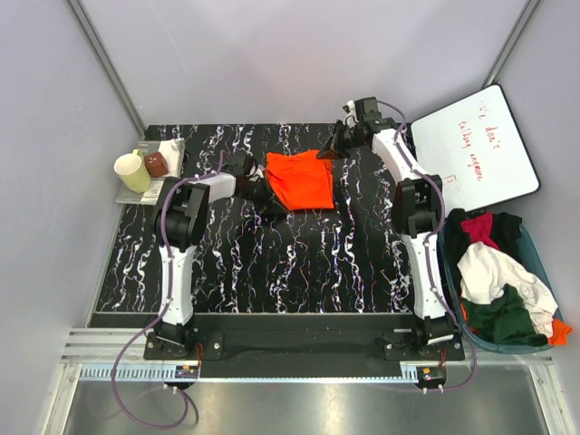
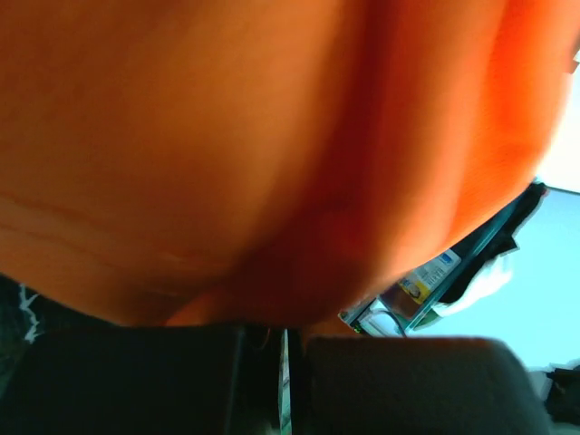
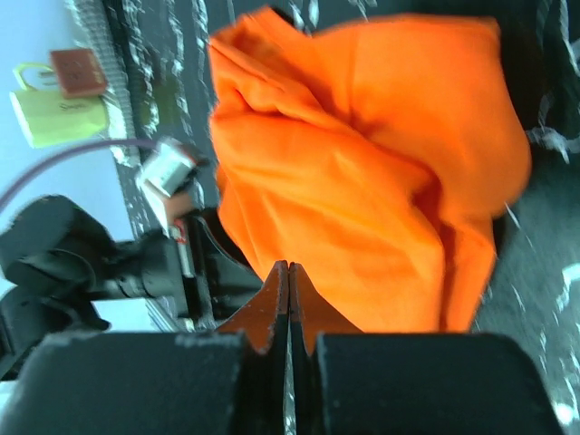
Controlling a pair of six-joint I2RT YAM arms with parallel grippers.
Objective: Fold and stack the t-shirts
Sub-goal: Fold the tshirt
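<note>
The orange t-shirt (image 1: 301, 179) lies bunched in loose folds on the black marbled bench (image 1: 272, 263), close to its far edge and about midway between the left and right edges. We see the left gripper (image 1: 264, 193) lying low at the shirt's left side, its jaws clenched on the fabric there; in its own wrist view orange cloth fills nearly the whole picture and runs down to the closed fingertips. The right gripper (image 1: 333, 148) is at the shirt's far right corner, jaws pressed together with a small peak of orange cloth pinched between them.

Off the bench's right edge stands a bin (image 1: 549, 276) heaped with more shirts: a white t-shirt (image 1: 494, 272), a dark green t-shirt (image 1: 503, 317), a magenta-red t-shirt (image 1: 478, 227) and a black t-shirt (image 1: 453, 240). Beyond the bin leans a white board (image 1: 476, 149) with red handwriting. At the far left corner a tray (image 1: 136, 195) carries a yellow-green mug (image 1: 132, 172) and a brown cup (image 1: 157, 164).
</note>
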